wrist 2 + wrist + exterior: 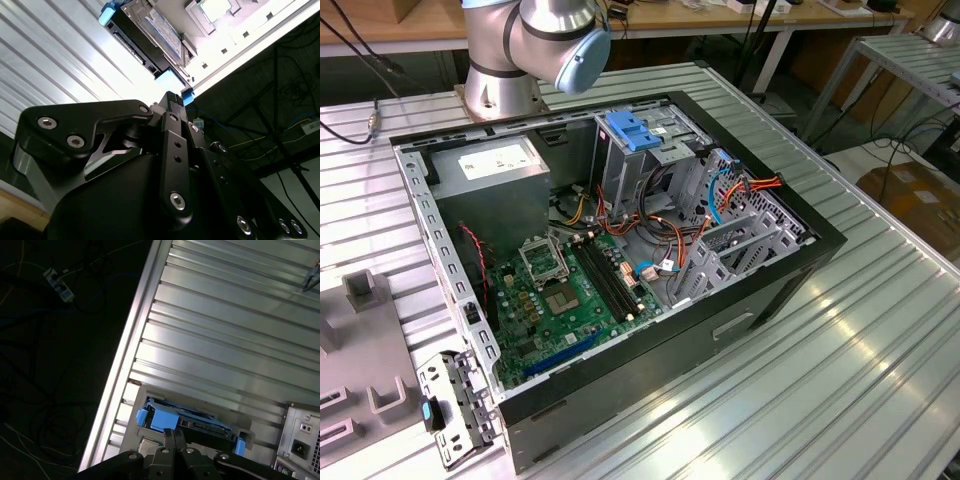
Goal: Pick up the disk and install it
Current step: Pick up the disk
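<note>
Pincer (172,431) closed near disk (190,424), lying along table ridges (225,340).

The computer case (720,330) lies open on the table (860,340), the arm's base (495,85) behind it. Inside, the power supply (495,170) sits at the exterior view's left, the motherboard (560,290) before it, the drive cage (740,240) at that view's right. In the first wrist view the disk (200,427) lies in a holder (135,397) near the table's edge, the gripper (174,432) well above it.
</note>
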`<state>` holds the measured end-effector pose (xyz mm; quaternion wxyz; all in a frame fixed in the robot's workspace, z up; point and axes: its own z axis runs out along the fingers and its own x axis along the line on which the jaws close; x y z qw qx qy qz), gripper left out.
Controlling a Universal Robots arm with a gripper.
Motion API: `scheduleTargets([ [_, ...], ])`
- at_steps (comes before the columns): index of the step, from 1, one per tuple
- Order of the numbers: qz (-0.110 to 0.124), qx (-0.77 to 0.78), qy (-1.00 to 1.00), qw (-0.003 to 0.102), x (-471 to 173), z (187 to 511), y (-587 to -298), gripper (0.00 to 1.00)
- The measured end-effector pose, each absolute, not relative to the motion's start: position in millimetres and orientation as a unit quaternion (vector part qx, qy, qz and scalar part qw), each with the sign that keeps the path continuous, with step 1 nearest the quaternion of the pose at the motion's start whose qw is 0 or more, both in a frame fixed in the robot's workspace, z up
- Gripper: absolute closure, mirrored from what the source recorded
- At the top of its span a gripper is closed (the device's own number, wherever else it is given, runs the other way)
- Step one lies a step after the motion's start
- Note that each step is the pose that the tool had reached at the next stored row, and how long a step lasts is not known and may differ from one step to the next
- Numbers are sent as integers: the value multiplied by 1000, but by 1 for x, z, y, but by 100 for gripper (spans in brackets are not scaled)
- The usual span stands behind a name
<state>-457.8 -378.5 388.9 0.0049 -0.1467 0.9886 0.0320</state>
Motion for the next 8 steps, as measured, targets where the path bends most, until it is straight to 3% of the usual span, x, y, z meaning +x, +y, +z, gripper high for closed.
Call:
scheduleTargets([
  [8,32,-149,988,5,-458,389,-379,89],
])
